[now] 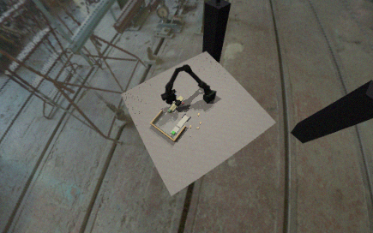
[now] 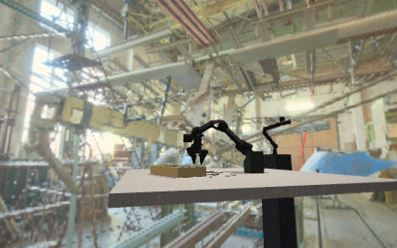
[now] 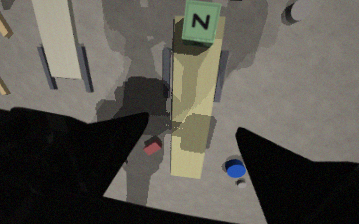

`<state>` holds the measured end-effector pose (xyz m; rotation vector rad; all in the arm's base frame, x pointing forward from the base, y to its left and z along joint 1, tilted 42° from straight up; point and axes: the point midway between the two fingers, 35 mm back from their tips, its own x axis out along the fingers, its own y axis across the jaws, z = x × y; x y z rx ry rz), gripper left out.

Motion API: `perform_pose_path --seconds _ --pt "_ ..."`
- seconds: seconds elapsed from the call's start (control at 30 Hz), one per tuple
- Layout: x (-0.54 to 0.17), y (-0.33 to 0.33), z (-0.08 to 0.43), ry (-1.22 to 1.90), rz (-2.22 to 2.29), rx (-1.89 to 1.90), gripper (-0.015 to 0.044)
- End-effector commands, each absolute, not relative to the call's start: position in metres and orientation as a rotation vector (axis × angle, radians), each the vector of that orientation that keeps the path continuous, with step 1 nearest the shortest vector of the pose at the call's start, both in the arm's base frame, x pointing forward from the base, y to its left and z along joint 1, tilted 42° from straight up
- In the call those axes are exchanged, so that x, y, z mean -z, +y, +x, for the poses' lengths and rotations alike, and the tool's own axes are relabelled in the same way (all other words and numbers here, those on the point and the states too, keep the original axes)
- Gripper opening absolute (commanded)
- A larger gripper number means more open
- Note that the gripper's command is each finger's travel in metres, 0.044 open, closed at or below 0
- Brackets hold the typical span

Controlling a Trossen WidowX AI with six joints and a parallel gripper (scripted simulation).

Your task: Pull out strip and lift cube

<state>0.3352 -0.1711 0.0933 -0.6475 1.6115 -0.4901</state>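
Note:
A pale yellow strip [image 3: 195, 90] [image 1: 179, 99] lies unbroken in the wrist view, between two short dark rails. A green cube marked with a dark N [image 3: 200, 22] [image 1: 170, 110] sits on its far end. My gripper [image 3: 192, 124] [image 2: 198, 162] is open and empty, its fingers apart above the strip, one to each side. The cube is beyond the fingertips. A whitish strip [image 3: 60, 40] [image 1: 180, 124] lies to the left in the wrist view; its far end is out of that view. Another green cube [image 1: 173, 133] is at that strip's far end in the top view, its label too small to read.
A tan wooden frame [image 1: 163, 131] [image 2: 177, 171] borders the strips' far ends. A red block [image 3: 152, 147], a blue disc [image 3: 235, 168] and a small grey piece [image 3: 241, 183] lie near the strip's near end. Several tan pieces [image 3: 1, 25] lie left. A grey round object [image 3: 300, 11] is upper right.

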Motion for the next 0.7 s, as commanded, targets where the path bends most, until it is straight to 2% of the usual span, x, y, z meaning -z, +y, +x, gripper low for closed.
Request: perform_pose_path --seconds 0.0,0.67 --pt "-0.092 -0.168 0.350 1.610 -0.644 0.498 0.0440" --pt "-0.085 -0.155 0.423 1.606 -0.642 0.498 0.0440"
